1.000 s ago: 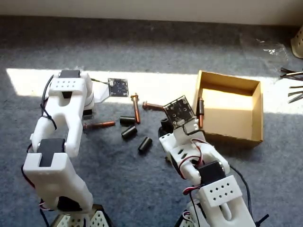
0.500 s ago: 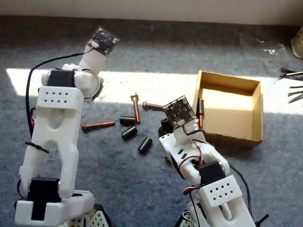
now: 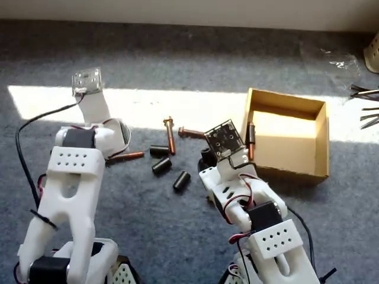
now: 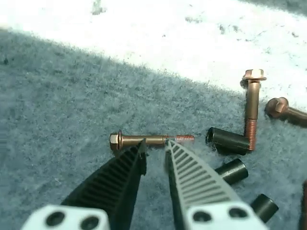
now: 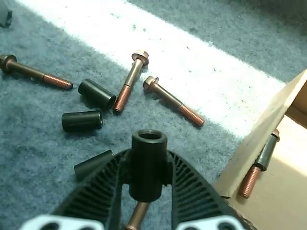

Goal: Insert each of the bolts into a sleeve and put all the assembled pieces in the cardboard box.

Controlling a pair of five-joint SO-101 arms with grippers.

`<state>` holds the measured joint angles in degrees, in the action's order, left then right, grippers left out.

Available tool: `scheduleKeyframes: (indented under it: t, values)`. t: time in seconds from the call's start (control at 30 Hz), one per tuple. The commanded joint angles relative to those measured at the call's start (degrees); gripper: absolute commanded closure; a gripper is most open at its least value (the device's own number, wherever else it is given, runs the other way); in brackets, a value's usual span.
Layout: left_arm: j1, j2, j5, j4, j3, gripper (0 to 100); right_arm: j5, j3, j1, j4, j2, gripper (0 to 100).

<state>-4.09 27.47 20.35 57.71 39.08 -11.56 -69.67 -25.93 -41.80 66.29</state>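
Newly moved: left gripper (image 4: 155, 146), slightly spread, now over the bolt (image 4: 151, 140) lying left of centre, high view.
Unmoved: right gripper (image 5: 147, 160), pinching a sleeve (image 5: 149, 143).
Meaning: bolt pickup likely next.

Four copper bolts (image 3: 170, 137) and three black cylindrical sleeves (image 3: 161, 165) lie left of the brown cardboard box (image 3: 289, 105), which holds one sleeved bolt (image 3: 250, 137). The right claw (image 5: 148, 164) grips a fourth sleeve (image 5: 149, 143) upright.

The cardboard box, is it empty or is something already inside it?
Not empty. One assembled piece, a bolt inside a black sleeve, rests in the cardboard box against a side wall.
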Motion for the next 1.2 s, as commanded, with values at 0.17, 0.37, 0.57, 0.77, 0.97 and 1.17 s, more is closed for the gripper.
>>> scheduleKeyframes:
  t: [0.17,0.37,0.57,0.77,0.97,1.17]
  values:
    - [1.3,10.5,17.7,-17.6,18.6,92,-0.5,0.8,0.7,1.5,0.9,99.4]
    - [1.2,17.0,28.4,-17.2,19.4,92,-0.5,0.8,0.7,1.5,0.9,99.4]
    - [1.2,21.4,38.3,-16.7,26.1,92,-0.5,0.8,0.7,1.5,0.9,99.4]
    - [-0.1,21.8,42.1,-16.7,26.0,92,-0.5,0.8,0.7,1.5,0.9,99.4]
    - [-6.1,22.0,42.2,-14.0,18.0,95,-0.5,0.8,0.7,1.5,0.9,99.4]
    - [-7.3,22.1,31.6,-16.6,16.7,100,-0.5,0.8,0.7,1.5,0.9,99.4]
